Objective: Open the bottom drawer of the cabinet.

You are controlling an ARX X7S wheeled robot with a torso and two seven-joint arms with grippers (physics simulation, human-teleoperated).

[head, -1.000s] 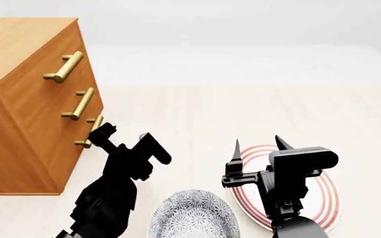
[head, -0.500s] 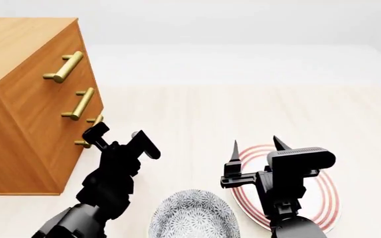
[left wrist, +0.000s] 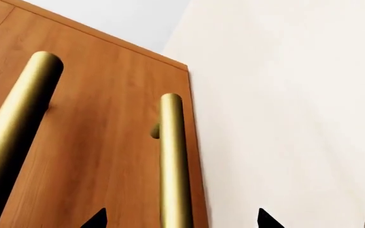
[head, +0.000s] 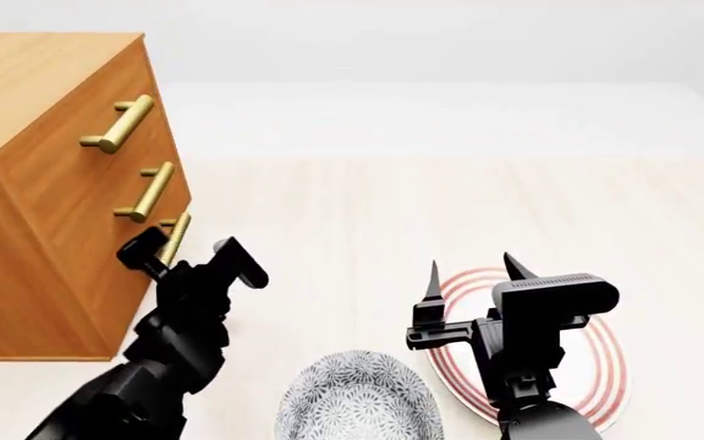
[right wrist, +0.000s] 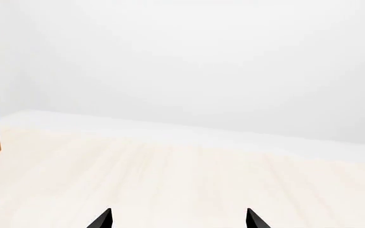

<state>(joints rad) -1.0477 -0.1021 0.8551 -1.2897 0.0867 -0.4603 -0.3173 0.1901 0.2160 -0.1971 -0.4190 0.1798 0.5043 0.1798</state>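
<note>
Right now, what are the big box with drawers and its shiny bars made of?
The cabinet looks like orange-brown wood with a smooth, matte finish: faint grain lines run across its panels. The bar handle on the bottom drawer looks like brushed brass, golden with a soft sheen. Being a simulator render, these are only appearances.

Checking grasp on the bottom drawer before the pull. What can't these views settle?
- Head view: left gripper covers the lower part of the bottom drawer's handle; contact unclear.
- Left wrist view: handle runs off the frame edge between the fingertips; only their tips show.
- Drawer seams on the cabinet: not visible.
- Right wrist view: only a cabinet edge.
</note>
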